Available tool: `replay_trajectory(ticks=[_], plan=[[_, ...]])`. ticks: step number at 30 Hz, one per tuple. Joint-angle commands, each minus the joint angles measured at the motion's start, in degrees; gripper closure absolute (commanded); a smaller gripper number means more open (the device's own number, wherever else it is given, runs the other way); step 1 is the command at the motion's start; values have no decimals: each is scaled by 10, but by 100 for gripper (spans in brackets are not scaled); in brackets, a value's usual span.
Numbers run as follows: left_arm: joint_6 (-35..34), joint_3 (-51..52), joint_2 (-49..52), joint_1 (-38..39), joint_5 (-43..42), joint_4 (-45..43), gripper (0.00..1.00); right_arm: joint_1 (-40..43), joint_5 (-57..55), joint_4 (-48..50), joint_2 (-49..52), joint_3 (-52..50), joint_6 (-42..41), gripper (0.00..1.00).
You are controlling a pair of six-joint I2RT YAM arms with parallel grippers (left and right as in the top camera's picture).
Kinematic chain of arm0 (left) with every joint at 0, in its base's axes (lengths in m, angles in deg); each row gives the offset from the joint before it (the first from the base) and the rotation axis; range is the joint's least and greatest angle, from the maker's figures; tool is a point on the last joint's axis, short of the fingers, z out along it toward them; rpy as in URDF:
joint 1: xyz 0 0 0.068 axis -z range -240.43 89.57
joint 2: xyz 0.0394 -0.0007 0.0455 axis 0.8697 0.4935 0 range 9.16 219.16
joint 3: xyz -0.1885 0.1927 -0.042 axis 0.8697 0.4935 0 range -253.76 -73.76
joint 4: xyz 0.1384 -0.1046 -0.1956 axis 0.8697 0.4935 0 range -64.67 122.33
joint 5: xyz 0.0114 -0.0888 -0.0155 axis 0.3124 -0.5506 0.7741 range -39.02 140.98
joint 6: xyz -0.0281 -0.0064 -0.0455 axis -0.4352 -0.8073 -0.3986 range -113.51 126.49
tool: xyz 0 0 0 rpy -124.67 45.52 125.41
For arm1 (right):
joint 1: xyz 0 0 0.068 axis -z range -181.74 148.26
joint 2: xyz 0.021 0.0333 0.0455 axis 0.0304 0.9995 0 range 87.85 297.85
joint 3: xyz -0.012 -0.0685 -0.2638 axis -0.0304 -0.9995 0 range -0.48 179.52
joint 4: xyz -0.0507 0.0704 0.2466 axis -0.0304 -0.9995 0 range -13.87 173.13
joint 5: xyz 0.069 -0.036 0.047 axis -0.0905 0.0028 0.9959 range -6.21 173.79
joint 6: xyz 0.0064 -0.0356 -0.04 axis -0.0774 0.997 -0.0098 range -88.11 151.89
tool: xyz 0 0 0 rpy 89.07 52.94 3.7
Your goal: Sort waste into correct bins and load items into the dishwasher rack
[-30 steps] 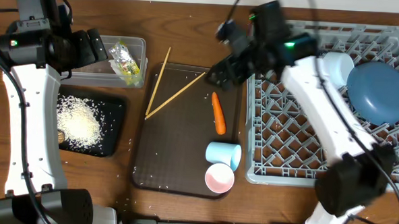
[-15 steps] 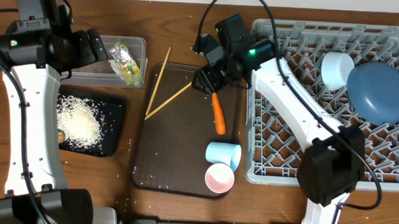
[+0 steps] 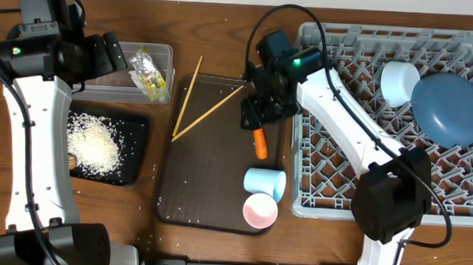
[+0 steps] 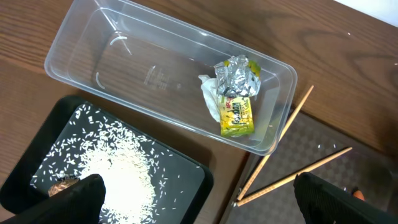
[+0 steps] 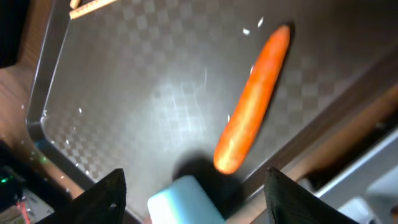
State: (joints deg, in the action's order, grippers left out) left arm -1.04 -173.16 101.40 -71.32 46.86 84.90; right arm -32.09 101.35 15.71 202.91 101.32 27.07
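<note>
The orange carrot (image 3: 259,142) lies on the dark brown serving tray (image 3: 194,179); it also shows in the right wrist view (image 5: 252,112). My right gripper (image 3: 255,117) is open just above the carrot's upper end, empty. The small light blue cup (image 3: 264,182) lies on its side and the pink cup (image 3: 259,210) stands below it. The chopsticks (image 3: 196,107) lie crossed at the tray's upper left. The clear tub (image 3: 140,72) holds the wrapper (image 4: 237,106) and white paper wad (image 4: 211,99). The black tray (image 3: 136,136) holds rice (image 3: 94,146) and a brown lump (image 4: 62,185). My left gripper (image 4: 196,199) is open above the bins.
The grey dishwasher rack (image 3: 339,153) fills the right side and holds the dark blue plate (image 3: 449,108) and the light blue bowl (image 3: 399,81). Loose rice grains are scattered on the serving tray and near the table's front edge.
My right arm moved toward the front of the table and down above the serving tray, ending over the carrot. The left arm has not moved.
</note>
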Motion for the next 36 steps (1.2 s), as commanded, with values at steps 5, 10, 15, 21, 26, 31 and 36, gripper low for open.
replay_trajectory(ticks=[5, 10, 15, 21, 26, 31, 36], plan=[[-3, 7, 3, -2, -6, -1, 2, 2, -21, 14, -111, 2, -16, 32], [4, 7, 3, 1, -108, 4, 1, 49, -115, 22, -193, 2, -45, 5], [65, 7, 3, 54, -143, 19, 1, 136, -124, 51, -254, 2, -46, 1], [75, 7, 3, 160, -63, 37, 2, 199, -122, 49, -270, 2, -45, 1], [84, 7, 4, 248, -54, 57, 2, 228, -144, 33, -266, 1, -28, 1], [84, 7, 12, 326, -52, 84, 5, 245, -170, 24, -265, 1, -31, 2], [83, 10, 26, 358, -27, 85, 7, 244, -125, 23, -262, -5, -48, 8]])
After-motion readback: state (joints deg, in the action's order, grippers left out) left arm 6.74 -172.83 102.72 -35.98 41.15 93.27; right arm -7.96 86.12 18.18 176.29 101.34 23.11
